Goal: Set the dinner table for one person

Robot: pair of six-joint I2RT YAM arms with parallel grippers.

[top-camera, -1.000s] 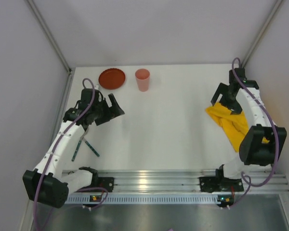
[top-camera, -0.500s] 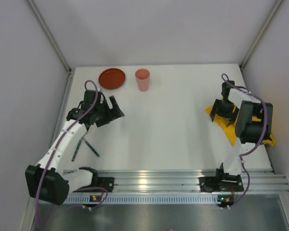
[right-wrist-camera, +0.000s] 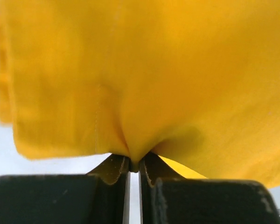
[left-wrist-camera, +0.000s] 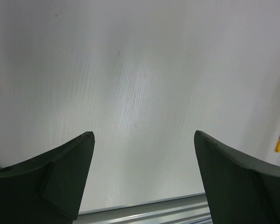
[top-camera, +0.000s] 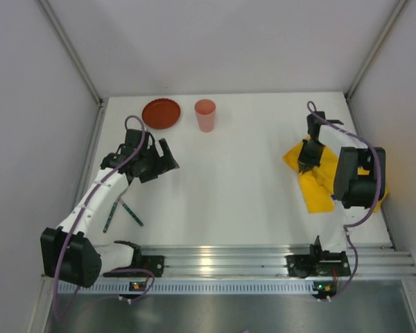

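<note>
1. The right tool point(right-wrist-camera: 134, 163) is clamped shut on a small pinch of the yellow cloth point(right-wrist-camera: 130, 70). The fabric gathers into a pleat between its jaws, at the cloth's far left part.
2. The left tool point(left-wrist-camera: 143, 135) stands wide open and holds nothing. It hangs over bare surface point(top-camera: 229, 180) on the left.
3. The cloth lies on the right of the surface, apparently folded in layers. It looks soft, limp and light, so it should drape and trail when lifted. An edge pinch suits it, though loose layers may slide apart.
4. The surface itself is white, flat and matt, faintly ribbed in the left wrist view. A silver rail point(top-camera: 222, 260) edges its near side. It is rigid and carries everything.
5. At the far left sit a round, shallow reddish-brown plate point(top-camera: 161, 112) and an upright, tapered pink cup point(top-camera: 205, 114), close together but apart. Both look like stiff, smooth plastic, best taken by the rim.
6. Two slim dark utensils point(top-camera: 132, 213) lie in a V near the left arm. Which kind they are is too small to tell. They lie low and thin, so likely awkward to grasp.
</note>
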